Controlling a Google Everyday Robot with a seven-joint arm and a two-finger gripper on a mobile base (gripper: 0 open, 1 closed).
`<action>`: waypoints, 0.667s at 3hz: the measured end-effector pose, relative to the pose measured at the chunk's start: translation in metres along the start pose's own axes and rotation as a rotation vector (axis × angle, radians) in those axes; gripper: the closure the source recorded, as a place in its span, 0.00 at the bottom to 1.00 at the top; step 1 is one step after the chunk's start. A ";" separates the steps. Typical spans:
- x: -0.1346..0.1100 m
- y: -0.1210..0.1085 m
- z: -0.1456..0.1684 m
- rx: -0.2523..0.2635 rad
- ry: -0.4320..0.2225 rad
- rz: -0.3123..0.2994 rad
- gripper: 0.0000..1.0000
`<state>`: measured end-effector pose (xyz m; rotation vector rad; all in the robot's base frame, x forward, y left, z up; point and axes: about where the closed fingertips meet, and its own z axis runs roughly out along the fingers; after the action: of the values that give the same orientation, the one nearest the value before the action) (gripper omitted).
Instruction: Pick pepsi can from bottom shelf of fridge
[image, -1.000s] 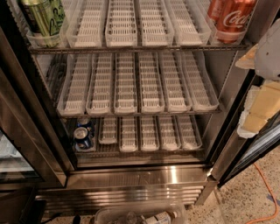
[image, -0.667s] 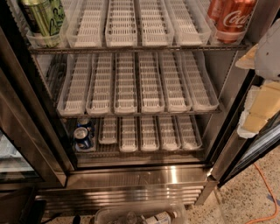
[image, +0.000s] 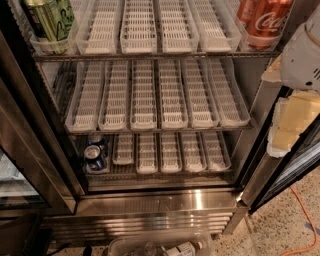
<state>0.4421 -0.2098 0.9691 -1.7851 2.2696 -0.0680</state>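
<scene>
The pepsi can (image: 94, 156) is dark blue with a silver top. It stands upright at the far left of the bottom shelf (image: 165, 176), beside the row of short white lane trays. The fridge (image: 160, 202) stands open in front of me, with a steel base under the shelf. My gripper (image: 292, 125), white with pale yellow pads, hangs at the right edge of the view, outside the fridge. It is well to the right of the can and a little above it, touching nothing.
A green can (image: 50, 20) stands top left and a red Coca-Cola can (image: 265, 20) top right on the upper rack. The glass door (image: 20, 165) is at the left. A clear plastic container (image: 160, 246) lies on the floor below. An orange cable (image: 305, 220) runs across the floor at the right.
The white part of the arm now fills more of the right edge of the view. The can and the shelves have not moved.
</scene>
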 end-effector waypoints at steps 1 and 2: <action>0.000 0.000 0.000 0.000 0.000 0.000 0.00; 0.000 0.009 0.016 0.003 -0.018 0.025 0.00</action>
<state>0.4368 -0.2058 0.9514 -1.7480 2.2780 -0.0506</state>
